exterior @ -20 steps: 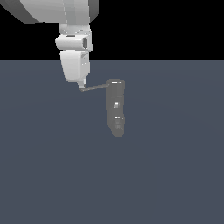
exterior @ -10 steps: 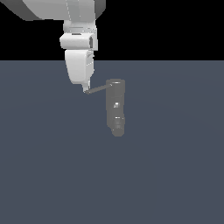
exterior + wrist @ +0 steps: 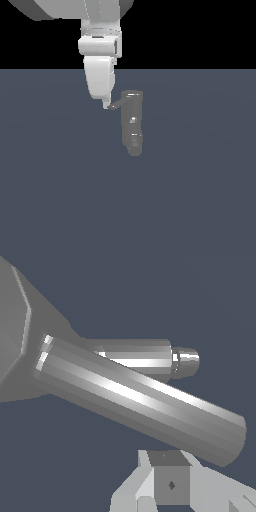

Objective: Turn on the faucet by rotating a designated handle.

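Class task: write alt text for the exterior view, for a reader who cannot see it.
A white robot gripper reaches down to the tip of the thin grey handle, which juts from the top of a dull-grey cylindrical faucet toward the exterior view's left. The ground is plain slate-blue under black.

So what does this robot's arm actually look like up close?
The arm is glossy white, built from smooth rounded blocks with grey shading at the seams; no cables or lettering show. It narrows to the gripper, a small pale tip in the exterior view. In the wrist view the gripper is blocky, white and light grey, with a small dark diamond mark on one face.
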